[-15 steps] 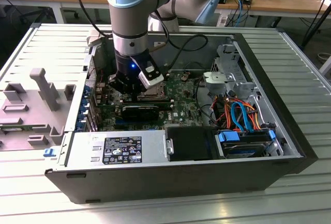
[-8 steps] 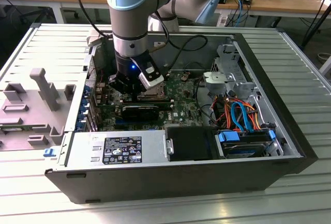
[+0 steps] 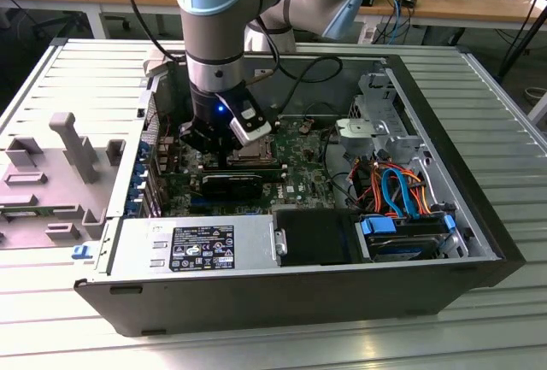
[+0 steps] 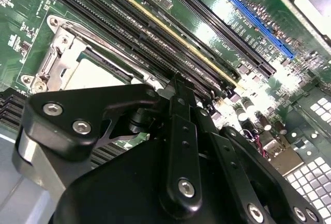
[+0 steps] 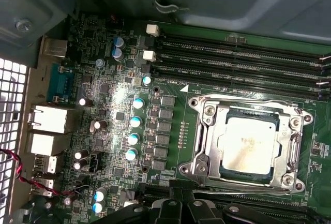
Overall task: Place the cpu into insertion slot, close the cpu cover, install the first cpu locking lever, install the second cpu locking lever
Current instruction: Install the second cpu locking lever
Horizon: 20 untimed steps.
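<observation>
The arm reaches down into the open computer case [image 3: 479, 242], and its claw [image 3: 224, 149] hangs low over the green board [image 3: 299, 173], just above the chip socket. In the exterior view the claw's black body hides most of the socket; a sliver of silver frame shows just beyond it toward the exterior view's right.

In the first wrist view the chip [image 5: 252, 144] lies flat in its socket [image 5: 247, 146], dull silver top up, smeared with a pale yellowish stain. The metal cover [image 5: 207, 141] is down around the chip, its window framing the silver top, and the socket sits close ahead of the claw's black linkage [image 5: 176, 206]. Long black memory slots [image 5: 238, 53] run along the far side of the socket from the claw, and more dark slots lie just beside the claw itself.

In the second wrist view the claw's black links [image 4: 176, 146] cross in front of the socket [image 4: 77, 63], with the pale chip top [image 4: 90, 79] showing behind them. The links look drawn close together, and the claw is fully shut and holds nothing. A blue card slot [image 4: 253, 19] lies well beyond the memory slots.
</observation>
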Available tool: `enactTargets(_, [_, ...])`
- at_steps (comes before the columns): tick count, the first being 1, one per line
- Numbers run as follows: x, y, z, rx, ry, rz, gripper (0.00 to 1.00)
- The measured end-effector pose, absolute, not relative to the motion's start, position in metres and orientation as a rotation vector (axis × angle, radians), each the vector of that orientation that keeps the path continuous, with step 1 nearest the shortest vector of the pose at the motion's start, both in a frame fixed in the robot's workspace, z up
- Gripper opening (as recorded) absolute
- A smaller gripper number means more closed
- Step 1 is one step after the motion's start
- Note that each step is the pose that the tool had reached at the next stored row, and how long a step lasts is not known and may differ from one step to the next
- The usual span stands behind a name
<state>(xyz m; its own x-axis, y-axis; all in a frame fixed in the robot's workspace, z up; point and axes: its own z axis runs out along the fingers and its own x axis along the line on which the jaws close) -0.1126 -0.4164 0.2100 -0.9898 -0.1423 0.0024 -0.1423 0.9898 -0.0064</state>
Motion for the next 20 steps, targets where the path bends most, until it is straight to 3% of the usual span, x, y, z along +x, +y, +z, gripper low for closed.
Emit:
enactTargets(4, [-0.113, -0.416, 0.212, 0.23, -3.132, 0.007, 0.11])
enactTargets(13, [-0.113, -0.416, 0.206, 0.23, -3.134, -0.065, 0.11])
enactTargets(20, [-0.113, -0.416, 0.22, 0.231, -3.135, -0.061, 0.11])
